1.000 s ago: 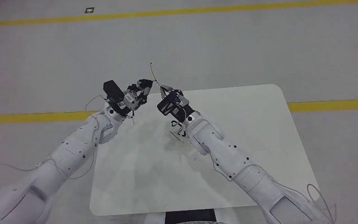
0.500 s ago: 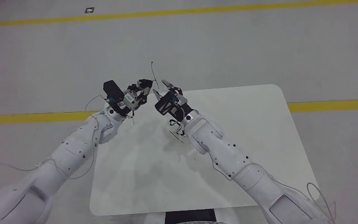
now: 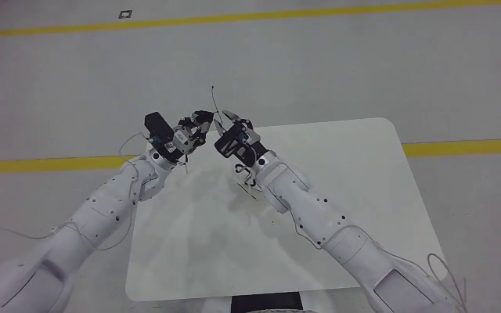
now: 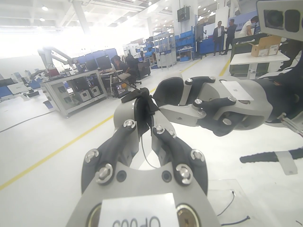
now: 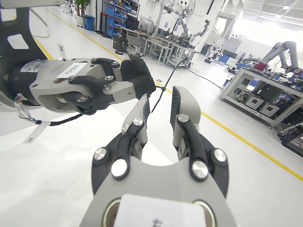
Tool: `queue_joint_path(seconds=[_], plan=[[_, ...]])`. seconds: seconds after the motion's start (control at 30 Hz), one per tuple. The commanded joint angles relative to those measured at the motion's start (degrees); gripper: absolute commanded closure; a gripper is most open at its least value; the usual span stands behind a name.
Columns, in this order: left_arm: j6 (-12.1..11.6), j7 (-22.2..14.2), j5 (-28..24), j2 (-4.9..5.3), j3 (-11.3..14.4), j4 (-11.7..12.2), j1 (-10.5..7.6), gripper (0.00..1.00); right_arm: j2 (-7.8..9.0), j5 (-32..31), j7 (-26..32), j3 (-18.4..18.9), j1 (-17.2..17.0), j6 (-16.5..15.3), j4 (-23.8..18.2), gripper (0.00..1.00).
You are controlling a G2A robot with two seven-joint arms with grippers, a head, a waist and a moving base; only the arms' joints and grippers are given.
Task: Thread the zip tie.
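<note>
Where the table [image 3: 352,203] has its far left corner, left gripper [image 4: 144,106] clenched on zip tie [image 5: 174,73], strap upright. Right gripper [image 5: 161,101] released, just beside the tie.

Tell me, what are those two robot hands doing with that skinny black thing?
The left gripper is shut on a black zip tie, holding it up in the air near the far edge of the white table. The right gripper is open right next to it and is not gripping the tie. Whether the tie is threaded through is too small to tell.
</note>
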Motion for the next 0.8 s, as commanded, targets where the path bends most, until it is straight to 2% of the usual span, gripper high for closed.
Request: queue_joint_path(seconds=[0.0,0.03,0.07,0.77], plan=[[0.0,0.0,0.0,0.00,0.0,0.0,0.00,1.00,-0.12,0.0,-0.1,0.0,0.1,0.2,0.2,0.91],[0.0,0.0,0.0,0.00,0.0,0.0,0.00,1.00,-0.16,0.0,-0.2,0.0,0.2,0.2,0.3,0.98],[0.0,0.0,0.0,0.00,0.0,0.0,0.00,1.00,-0.20,0.0,-0.3,0.0,0.2,0.3,0.4,1.00],[0.0,0.0,0.0,0.00,0.0,0.0,0.00,1.00,0.91,0.0,-0.2,0.5,-0.5,0.3,0.3,1.00]])
